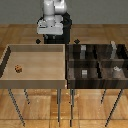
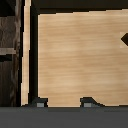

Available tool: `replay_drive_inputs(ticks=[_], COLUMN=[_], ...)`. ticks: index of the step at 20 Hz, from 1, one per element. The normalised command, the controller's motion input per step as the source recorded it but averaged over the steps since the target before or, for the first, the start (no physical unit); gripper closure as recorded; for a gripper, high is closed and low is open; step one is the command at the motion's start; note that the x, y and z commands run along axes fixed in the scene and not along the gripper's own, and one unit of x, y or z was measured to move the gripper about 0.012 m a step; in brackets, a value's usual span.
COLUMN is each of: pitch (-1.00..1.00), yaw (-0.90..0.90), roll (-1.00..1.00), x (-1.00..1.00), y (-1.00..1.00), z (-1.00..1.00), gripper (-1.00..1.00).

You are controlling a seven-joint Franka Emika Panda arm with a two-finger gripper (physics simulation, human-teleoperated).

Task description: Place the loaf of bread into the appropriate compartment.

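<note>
The loaf of bread (image 1: 18, 69) is a tiny orange-brown speckled lump. It lies on the floor of the light wooden tray (image 1: 35, 50), near the tray's side at the exterior view's left. My gripper (image 1: 50, 36) hangs from the white arm above the tray's far edge, well away from the loaf. In the wrist view the gripper (image 2: 64, 103) is open and empty, and its two fingertips (image 2: 39, 103) stand wide apart over the pale tray floor (image 2: 75, 60). Part of the loaf shows in the wrist view.
A dark wooden box with several compartments (image 1: 97, 62) stands against the tray at the exterior view's right and holds small grey cubes (image 1: 84, 73). Its dark wall (image 2: 10, 50) shows in the wrist view. Part of the loaf, a dark shape (image 2: 125, 39), sits at that view's edge.
</note>
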Motion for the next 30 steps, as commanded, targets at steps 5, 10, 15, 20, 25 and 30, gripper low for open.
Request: replay_drive_inputs(ticks=[5,10,15,20,25,30], pitch=[0.00,0.00,0.00,0.00,0.00,0.00], yaw=[0.00,0.00,0.00,0.00,0.00,0.00], roll=[0.00,0.00,0.00,0.00,0.00,0.00], x=[0.00,0.00,0.00,0.04,0.60,1.00], y=[-0.20,-0.80,-1.00,-1.00,0.00,0.00], z=[0.00,0.00,0.00,0.00,0.00,0.00], gripper=[-1.00,-1.00,-1.00,-1.00,-1.00,-1.00])
